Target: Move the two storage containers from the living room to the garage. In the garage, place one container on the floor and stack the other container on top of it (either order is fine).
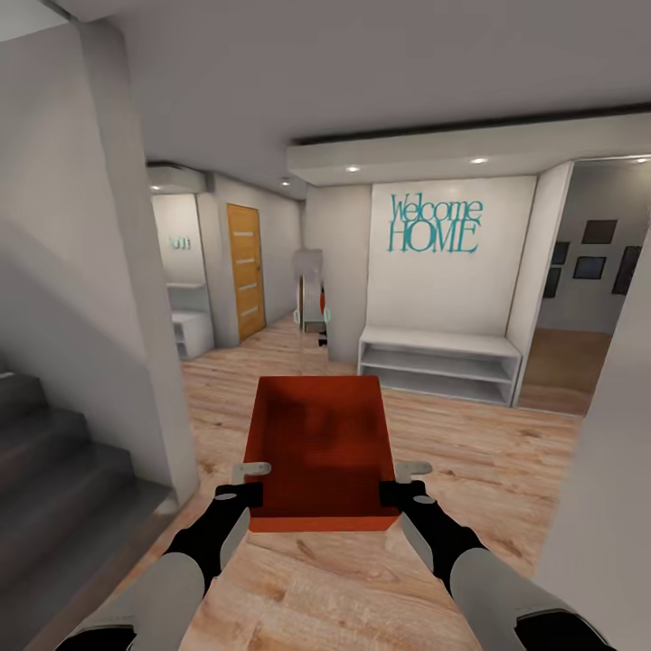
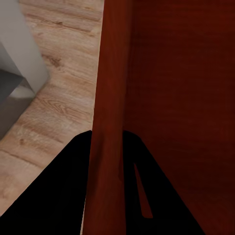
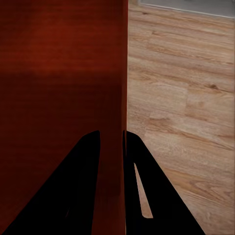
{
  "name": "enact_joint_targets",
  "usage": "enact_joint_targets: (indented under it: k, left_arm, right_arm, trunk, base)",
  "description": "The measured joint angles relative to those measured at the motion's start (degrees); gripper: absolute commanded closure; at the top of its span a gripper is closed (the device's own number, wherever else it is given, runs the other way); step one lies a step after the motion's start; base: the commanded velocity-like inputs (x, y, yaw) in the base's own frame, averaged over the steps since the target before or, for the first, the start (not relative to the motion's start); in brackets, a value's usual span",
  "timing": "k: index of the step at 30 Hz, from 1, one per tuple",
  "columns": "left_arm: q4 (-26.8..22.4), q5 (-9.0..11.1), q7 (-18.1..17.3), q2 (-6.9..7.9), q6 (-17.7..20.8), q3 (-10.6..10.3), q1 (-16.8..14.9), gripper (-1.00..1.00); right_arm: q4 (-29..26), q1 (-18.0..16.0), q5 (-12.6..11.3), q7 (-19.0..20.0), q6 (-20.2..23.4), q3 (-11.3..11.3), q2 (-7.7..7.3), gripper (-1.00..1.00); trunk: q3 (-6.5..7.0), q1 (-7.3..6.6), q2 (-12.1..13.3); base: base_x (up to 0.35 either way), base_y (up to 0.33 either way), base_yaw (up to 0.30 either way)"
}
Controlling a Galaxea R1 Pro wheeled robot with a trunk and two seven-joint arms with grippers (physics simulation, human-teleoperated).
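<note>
The red-orange storage container is held in the air in front of the robot, above the light wood-plank floor. The left end effector is closed on its left wall and the right end effector on its right wall. Ahead, a white shelf stands under the "Welcome HOME" sign.

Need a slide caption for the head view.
Both end effectors carry a red storage container through a wood-floored hallway.

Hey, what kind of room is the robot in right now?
Likely a home's entry hall: a teal "Welcome HOME" sign above a low white shelf bench, wood-plank floor, and grey stairs at one side.
</note>
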Motion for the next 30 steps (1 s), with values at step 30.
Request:
enact_joint_targets:
  k: [30]
  left_arm:
    - [0.01,0.16,0.09,0.00,0.00,-0.18,0.00,1.00]
  right_arm:
    - [0.00,0.00,0.05,0.09,0.00,-0.05,-0.03,1.00]
  trunk:
    - [0.00,0.00,0.00]
  base:
    - [0.322,0.000,0.000]
